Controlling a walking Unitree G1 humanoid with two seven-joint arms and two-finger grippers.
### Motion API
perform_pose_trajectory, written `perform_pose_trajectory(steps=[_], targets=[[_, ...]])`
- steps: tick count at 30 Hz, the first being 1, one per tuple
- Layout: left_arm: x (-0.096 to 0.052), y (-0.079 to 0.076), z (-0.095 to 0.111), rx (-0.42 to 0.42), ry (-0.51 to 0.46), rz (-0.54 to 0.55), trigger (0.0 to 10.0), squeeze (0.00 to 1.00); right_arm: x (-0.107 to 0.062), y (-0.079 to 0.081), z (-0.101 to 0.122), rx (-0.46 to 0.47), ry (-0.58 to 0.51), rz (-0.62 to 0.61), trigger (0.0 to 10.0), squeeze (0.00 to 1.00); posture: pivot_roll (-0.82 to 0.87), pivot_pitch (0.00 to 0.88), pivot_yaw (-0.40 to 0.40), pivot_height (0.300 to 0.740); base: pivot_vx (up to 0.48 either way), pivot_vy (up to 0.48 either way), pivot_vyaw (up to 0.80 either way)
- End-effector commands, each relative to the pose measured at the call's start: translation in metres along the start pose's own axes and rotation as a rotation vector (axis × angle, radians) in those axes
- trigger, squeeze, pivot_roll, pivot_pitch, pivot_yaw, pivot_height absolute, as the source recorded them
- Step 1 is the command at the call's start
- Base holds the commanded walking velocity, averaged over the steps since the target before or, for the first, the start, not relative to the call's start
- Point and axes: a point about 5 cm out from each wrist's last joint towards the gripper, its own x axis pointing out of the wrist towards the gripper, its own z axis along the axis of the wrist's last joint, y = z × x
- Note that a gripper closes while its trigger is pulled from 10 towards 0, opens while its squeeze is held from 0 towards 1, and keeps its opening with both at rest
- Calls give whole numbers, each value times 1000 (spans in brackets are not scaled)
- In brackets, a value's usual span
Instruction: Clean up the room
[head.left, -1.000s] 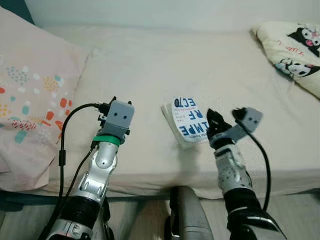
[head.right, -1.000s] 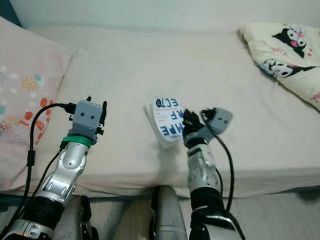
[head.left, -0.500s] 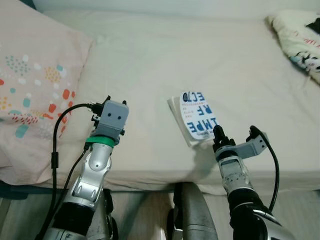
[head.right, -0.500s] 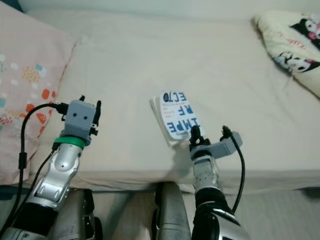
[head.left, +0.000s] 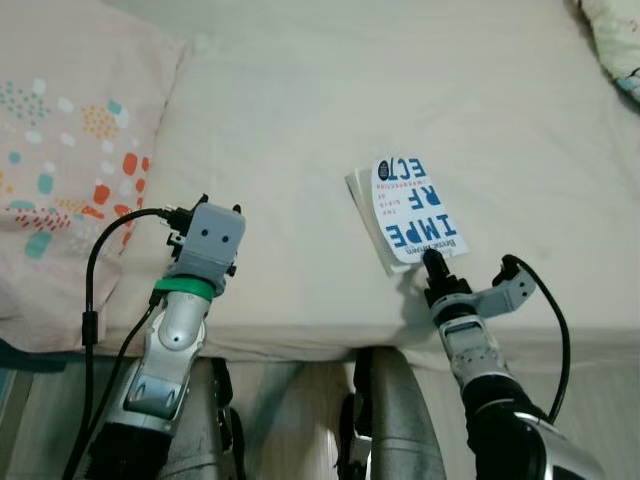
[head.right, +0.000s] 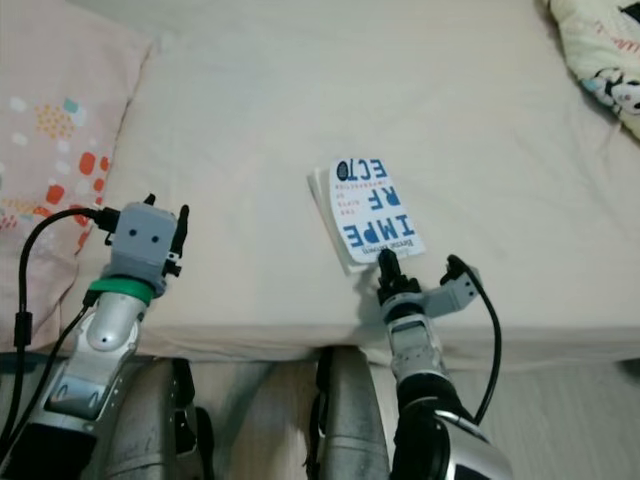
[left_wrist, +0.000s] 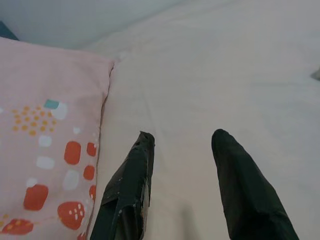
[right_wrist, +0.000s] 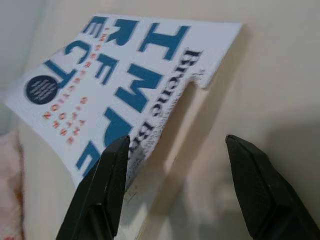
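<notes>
On the bed (head.left: 300, 130), the right gripper (right_wrist: 175, 175) gapes beside the book (head.left: 415, 210), pillow (head.left: 60, 150) well apart.

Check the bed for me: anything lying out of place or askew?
Yes: a white book with blue lettering lies loose on the bed, skewed to the mattress edge. The right gripper, jaws open, sits at its near corner. The pillow looks normal.

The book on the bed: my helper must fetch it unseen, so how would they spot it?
On the cream bed, between the pink dotted pillow and the cartoon-print quilt, the book lies flat near the front edge. It alone has a white cover with big blue letters, just beyond the right hand.
</notes>
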Motion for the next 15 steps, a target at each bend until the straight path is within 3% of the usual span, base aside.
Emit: perform_pose_trajectory(steps=[1, 8, 9, 12, 13, 15], targets=[[-7, 1, -6, 21, 40, -11, 10000, 0, -5, -7, -8, 30, 26, -2, 10000, 0, 38, 385, 44, 600, 0, 0, 0], [-18, 5, -5, 34, 68, -28, 10000, 0, -2, 0, -14, 80, 76, 53, 9647, 0, 72, 420, 64, 600, 0, 0, 0], [-19, 5, -5, 35, 73, -30, 10000, 0, -2, 1, -16, 80, 87, 48, 4706, 0, 78, 425, 65, 600, 0, 0, 0], [-21, 6, -4, 36, 77, -31, 10000, 0, -1, 2, -18, 79, 97, 42, 3961, 0, 81, 429, 65, 600, 0, 0, 0], [-22, 7, -4, 38, 83, -30, 10000, 0, 1, 6, -18, 87, 101, 54, 0, 0, 83, 432, 64, 600, 0, 0, 0], [-22, 7, -4, 39, 86, -30, 10000, 0, 2, 8, -19, 89, 101, 63, 0, 0, 83, 432, 64, 600, 0, 0, 0]])
